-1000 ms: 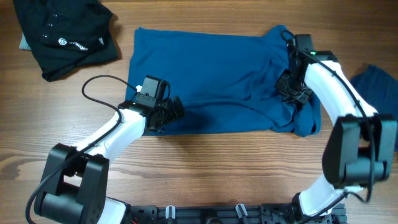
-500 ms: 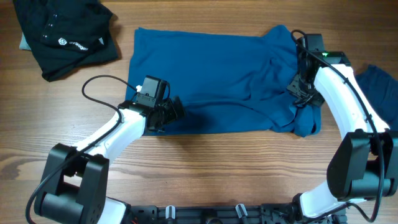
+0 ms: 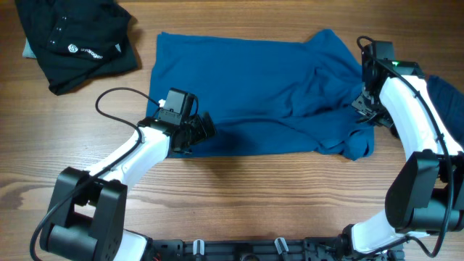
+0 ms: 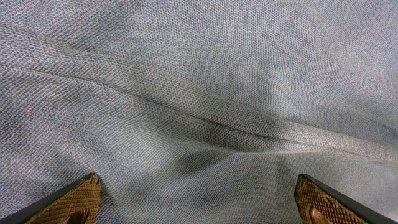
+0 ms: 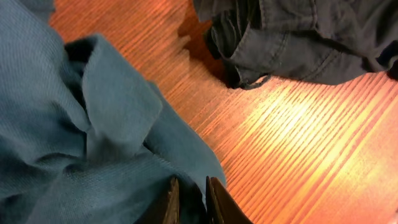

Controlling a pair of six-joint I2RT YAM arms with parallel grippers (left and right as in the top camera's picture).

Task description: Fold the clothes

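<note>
At the far left of the bench (image 3: 254, 196) a crumpled black garment (image 3: 72, 40) with a small white logo is seen, well apart from the rest. The left arm (image 3: 134, 156) is bent up from the near edge and reaches right, with a black cable (image 3: 116, 98) looped above it. The left hand (image 3: 199, 129) is held low over the near left edge of the T-shirt (image 3: 261, 94). In the left wrist view its fingers are spread wide to the two lower corners, nothing is gripped, and wrinkled blue cloth (image 4: 199, 93) fills the space beneath.

The mid-blue T-shirt is spread across the middle of the bench, flat on its left and bunched into folds on its right.

The right arm (image 3: 409, 123) is curved up the right side, and the right hand (image 3: 366, 109) is set at the shirt's rumpled right edge. Its fingers are drawn to a narrow gap (image 5: 189, 199) against the shirt's folds (image 5: 93, 124); whether cloth is nipped between them cannot be told. Across a strip of bare wood (image 5: 280, 137), a darker blue garment (image 3: 446, 98) lies heaped at the right edge, apart from the shirt.
</note>
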